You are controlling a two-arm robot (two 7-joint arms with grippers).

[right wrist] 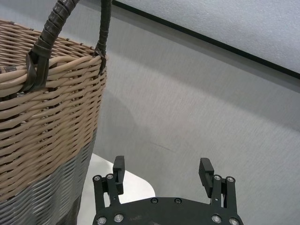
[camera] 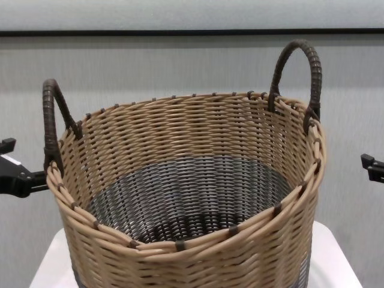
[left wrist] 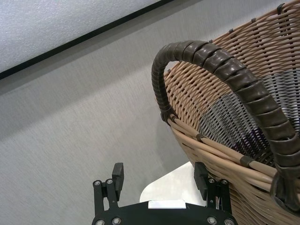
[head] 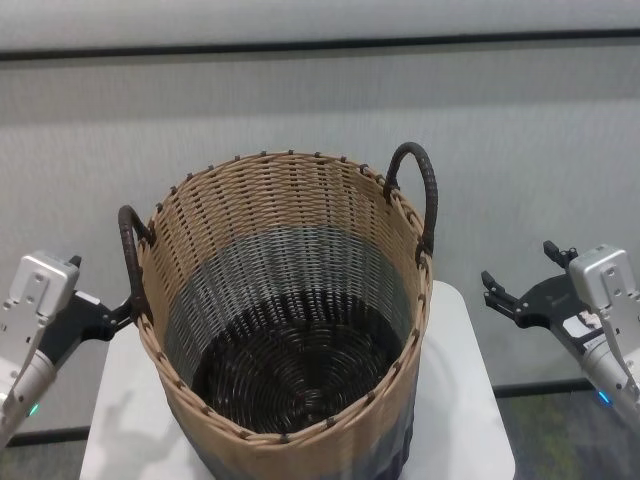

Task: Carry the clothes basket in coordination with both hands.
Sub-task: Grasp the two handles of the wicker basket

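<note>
Wicker clothes basket (head: 285,310) stands upright on a white table (head: 460,400) in the head view, mouth up, handles left and right. Left gripper (head: 118,315) sits near the left handle (head: 132,265), right gripper (head: 505,298) apart. Wrist views: left fingers (left wrist: 118,176) spread; right fingers (right wrist: 119,168) spread, empty.

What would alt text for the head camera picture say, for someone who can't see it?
A large round wicker clothes basket with two dark loop handles stands empty on a small white table before a grey wall. The left gripper sits open close to the left handle; the right gripper hangs open, clear of the basket.
</note>
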